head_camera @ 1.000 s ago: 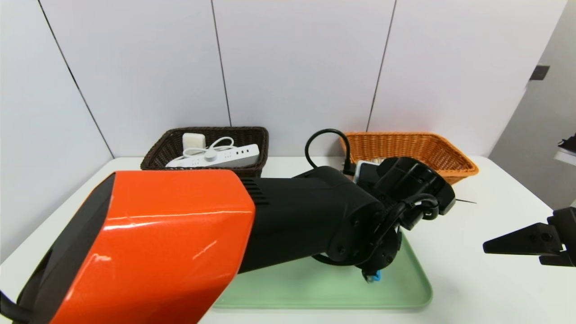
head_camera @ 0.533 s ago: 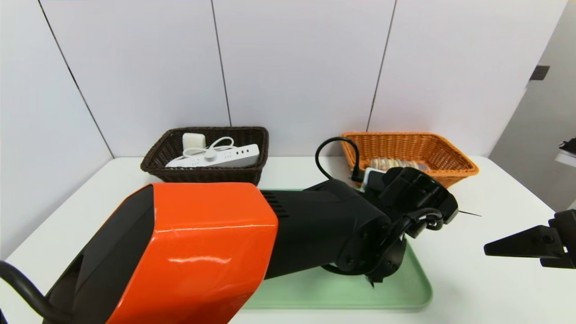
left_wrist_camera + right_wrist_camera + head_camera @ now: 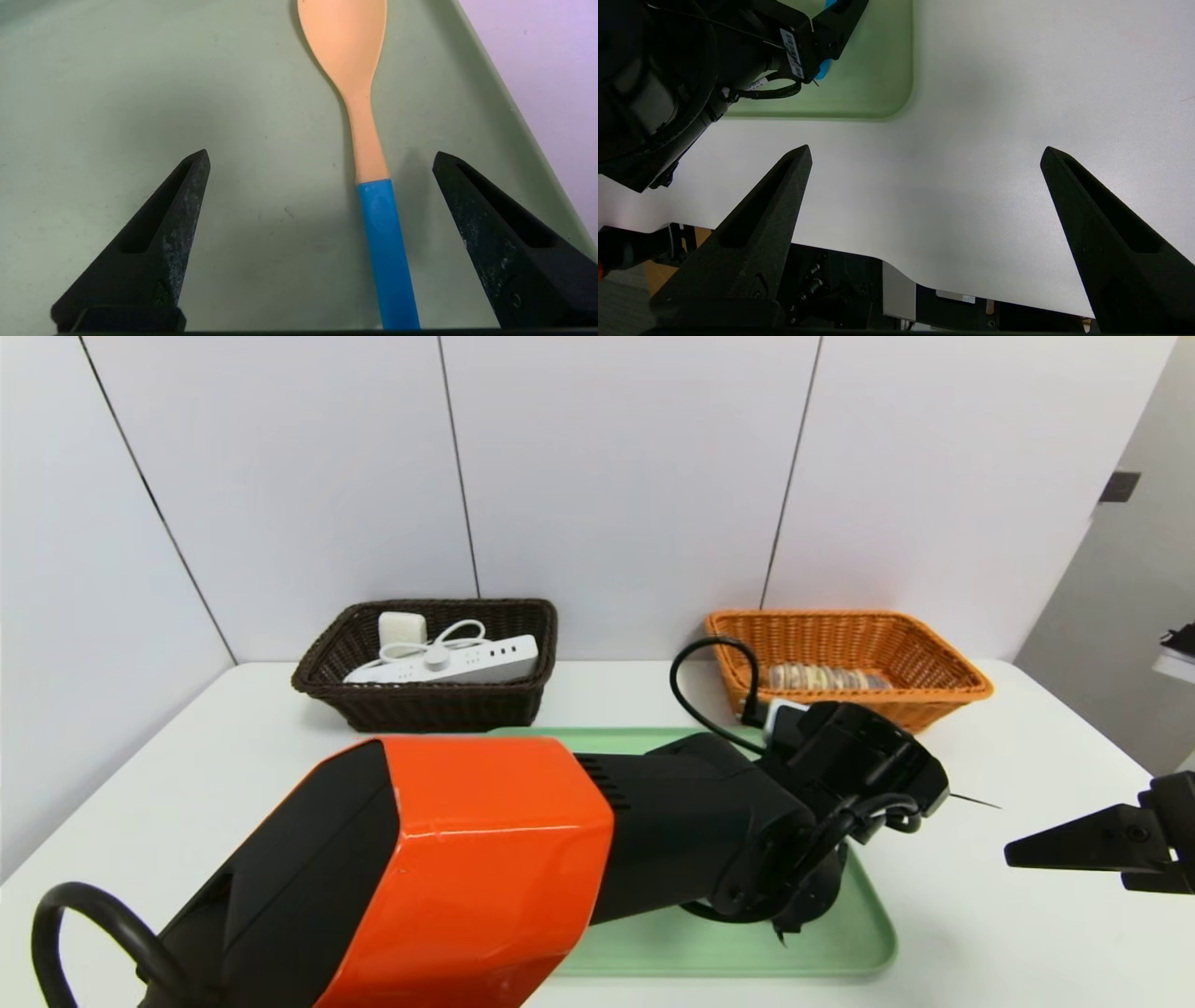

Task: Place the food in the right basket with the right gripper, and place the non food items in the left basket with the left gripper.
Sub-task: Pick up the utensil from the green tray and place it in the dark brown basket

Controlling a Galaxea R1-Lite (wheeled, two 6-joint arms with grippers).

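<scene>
Now your left claw (image 3: 320, 161) is spread wide over the spoon (image 3: 369, 154) on the green tray (image 3: 840, 947), lower than 1 second ago. Right claw (image 3: 924, 154) hangs released above the counter (image 3: 980, 915). Loaf (image 3: 822, 677) in orange basket (image 3: 943, 695); power strip (image 3: 448, 663), white block (image 3: 401, 628) in dark basket (image 3: 420, 705).

The white table (image 3: 980, 905) carries a green tray (image 3: 840, 957) and two baskets (image 3: 425, 705) (image 3: 934, 695).

Head view high, facing wall; wrist views close, downward; all share green tray (image 3: 840, 952).
</scene>
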